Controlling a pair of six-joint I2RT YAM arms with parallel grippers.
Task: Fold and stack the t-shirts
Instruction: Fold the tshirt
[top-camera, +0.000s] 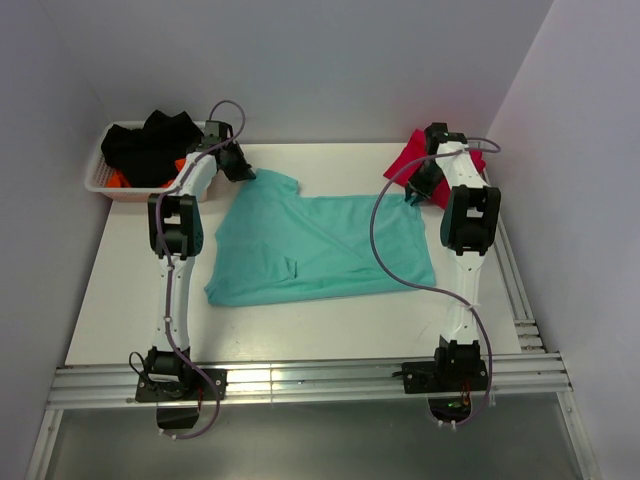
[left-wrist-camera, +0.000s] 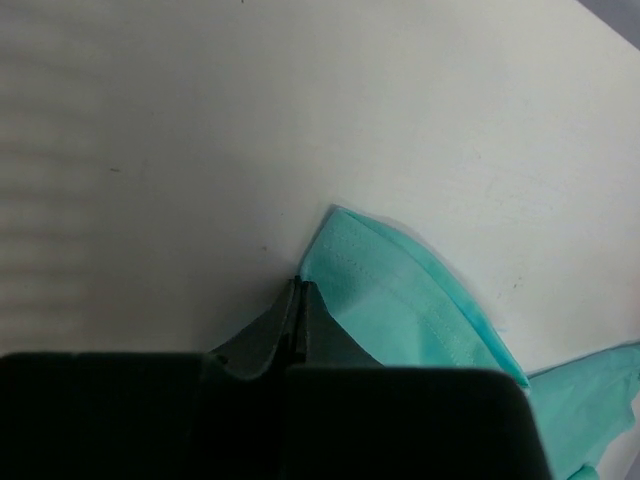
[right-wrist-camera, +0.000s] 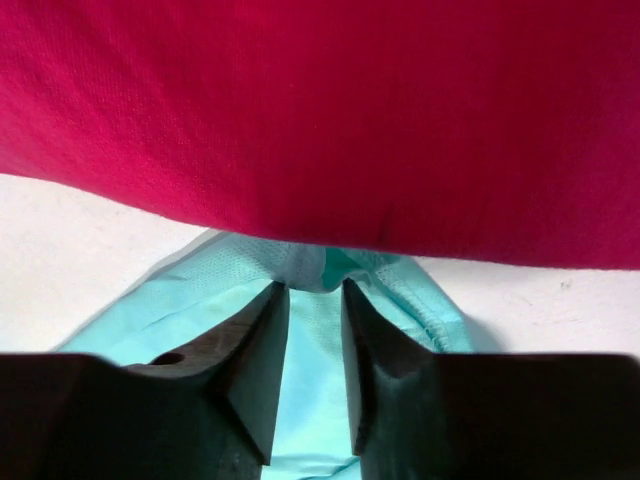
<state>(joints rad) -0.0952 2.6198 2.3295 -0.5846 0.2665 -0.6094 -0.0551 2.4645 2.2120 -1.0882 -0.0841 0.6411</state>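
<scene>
The teal-green t-shirt (top-camera: 320, 250) lies spread out in the middle of the white table (top-camera: 120, 300). My left gripper (top-camera: 243, 170) is at its far left corner, and in the left wrist view this gripper (left-wrist-camera: 300, 285) is pressed shut on the edge of the teal fabric (left-wrist-camera: 400, 300). My right gripper (top-camera: 414, 194) is at the shirt's far right corner. In the right wrist view it (right-wrist-camera: 310, 290) stands open astride teal cloth (right-wrist-camera: 310, 380), with a small bunched fold at its tips. The crimson-red t-shirt (top-camera: 405, 160) lies just beyond it and fills the upper right wrist view (right-wrist-camera: 320, 110).
A white basket (top-camera: 100, 180) with black clothes (top-camera: 150, 145) and something orange (top-camera: 118, 180) stands at the table's far left corner. Walls close in at the back and on both sides. An aluminium rail (top-camera: 320, 385) runs along the near edge.
</scene>
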